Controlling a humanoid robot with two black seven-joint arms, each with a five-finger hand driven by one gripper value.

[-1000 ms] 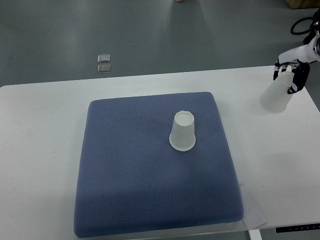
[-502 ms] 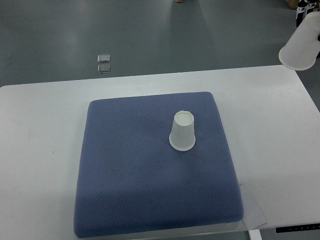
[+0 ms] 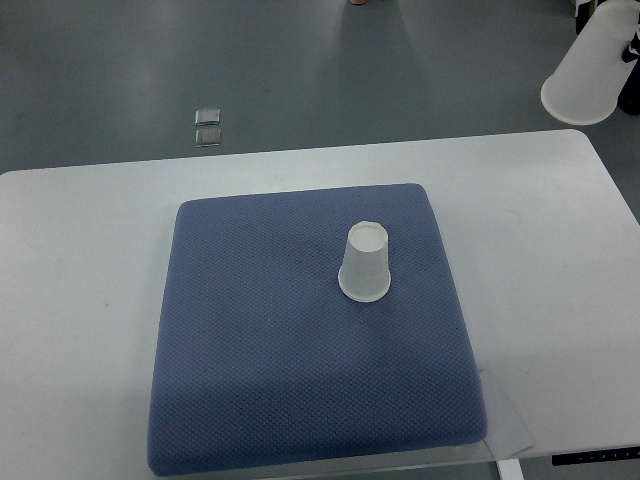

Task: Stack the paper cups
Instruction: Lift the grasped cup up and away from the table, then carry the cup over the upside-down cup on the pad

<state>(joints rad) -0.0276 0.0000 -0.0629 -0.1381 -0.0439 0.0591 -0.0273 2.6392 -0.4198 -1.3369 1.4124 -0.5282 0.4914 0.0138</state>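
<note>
nearest the camera, against the front edge of the white table, lies a blue-grey textured cushion; it is roughly square and takes up most of the table's middle. a thin translucent sheet shows from under the cushion's near right corner and lies flat on the table.

on the cushion, right of its centre and toward its far half, stands one white paper cup, upside down, with its rim on the fabric and its closed base up. nothing touches it.

beyond the cushion, the far strip of table is bare white. past the table's far edge, on the grey floor and up-left of the cushion, sit two small square pale plates, one just behind the other.

far up-right of the cushion, past the table's far right corner and off the table surface, a second paper cup hangs in the air, tilted, with its open mouth turned down and toward the cushion. at the picture's right edge only a dark sliver of the right hand shows against this cup's upper end; whether its fingers are clamped on the cup cannot be told from this view.
</note>
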